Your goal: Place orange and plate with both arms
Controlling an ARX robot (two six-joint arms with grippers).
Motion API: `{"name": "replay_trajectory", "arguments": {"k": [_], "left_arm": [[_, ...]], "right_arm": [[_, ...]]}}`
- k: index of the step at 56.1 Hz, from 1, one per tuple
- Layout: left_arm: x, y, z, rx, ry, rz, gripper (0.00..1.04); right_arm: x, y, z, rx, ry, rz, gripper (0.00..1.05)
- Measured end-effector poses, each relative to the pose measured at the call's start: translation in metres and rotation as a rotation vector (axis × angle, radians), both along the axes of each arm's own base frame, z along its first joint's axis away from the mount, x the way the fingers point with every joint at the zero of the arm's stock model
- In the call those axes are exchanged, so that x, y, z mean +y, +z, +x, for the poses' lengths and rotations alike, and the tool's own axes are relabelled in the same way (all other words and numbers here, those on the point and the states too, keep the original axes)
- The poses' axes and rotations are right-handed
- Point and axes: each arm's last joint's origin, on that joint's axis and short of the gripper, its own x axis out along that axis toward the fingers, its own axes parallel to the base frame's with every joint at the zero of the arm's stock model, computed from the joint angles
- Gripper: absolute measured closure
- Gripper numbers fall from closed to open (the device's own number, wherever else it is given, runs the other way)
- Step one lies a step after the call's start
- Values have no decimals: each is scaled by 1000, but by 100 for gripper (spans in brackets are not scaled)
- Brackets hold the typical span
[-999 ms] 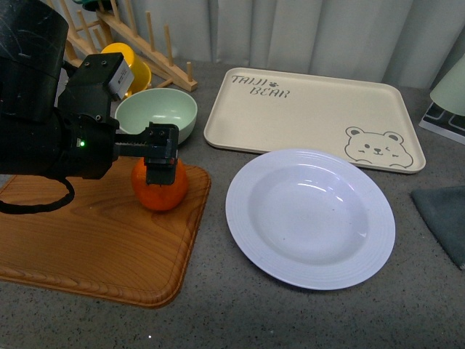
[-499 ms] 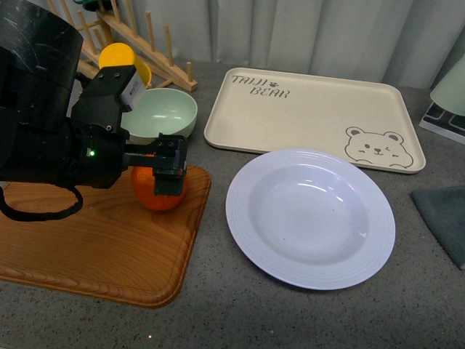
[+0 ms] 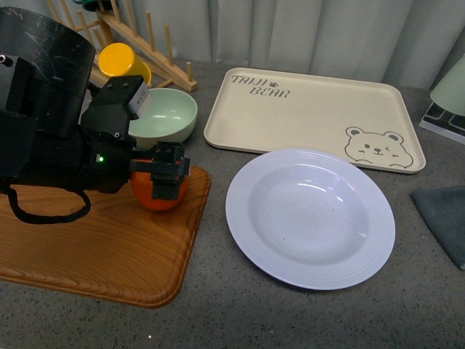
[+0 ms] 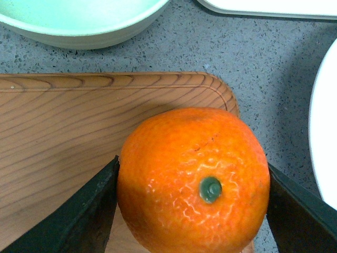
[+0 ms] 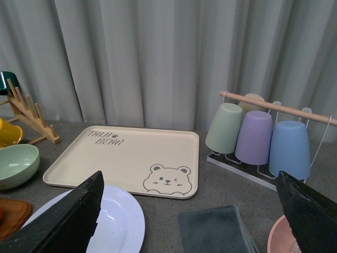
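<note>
While my left gripper (image 3: 163,178) clamps the orange (image 4: 192,174) at the wooden cutting board's (image 3: 94,240) far right corner, the round skin could slip on lifting and roll off toward the plate (image 3: 310,218) alongside. Right gripper (image 5: 189,216) hangs spread wide, empty.

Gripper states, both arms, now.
Left gripper: shut on the orange.
Right gripper: open, holding nothing.
</note>
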Motion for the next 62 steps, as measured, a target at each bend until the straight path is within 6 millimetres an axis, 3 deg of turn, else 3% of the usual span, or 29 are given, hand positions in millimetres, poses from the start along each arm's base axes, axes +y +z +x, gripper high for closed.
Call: {"name": "replay_trajectory", "arguments": {"k": [8, 16, 25, 35, 42, 62], "left_arm": [[-2, 4, 0, -9, -20, -38, 38], [-12, 22, -3, -44, -43, -76, 39], [-51, 47, -7, -96, -123, -133, 39], [-99, 37, -9, -69, -199, -153, 39], [-122, 29, -8, -54, -228, -153, 39], [-155, 5, -13, 1, -262, -132, 39]], "right_arm": [[0, 0, 0, 0, 0, 0, 9], [0, 0, 0, 0, 0, 0, 9], [0, 0, 0, 0, 0, 0, 9], [0, 0, 0, 0, 0, 0, 9], [0, 0, 0, 0, 0, 0, 9], [0, 0, 0, 0, 0, 0, 9]]}}
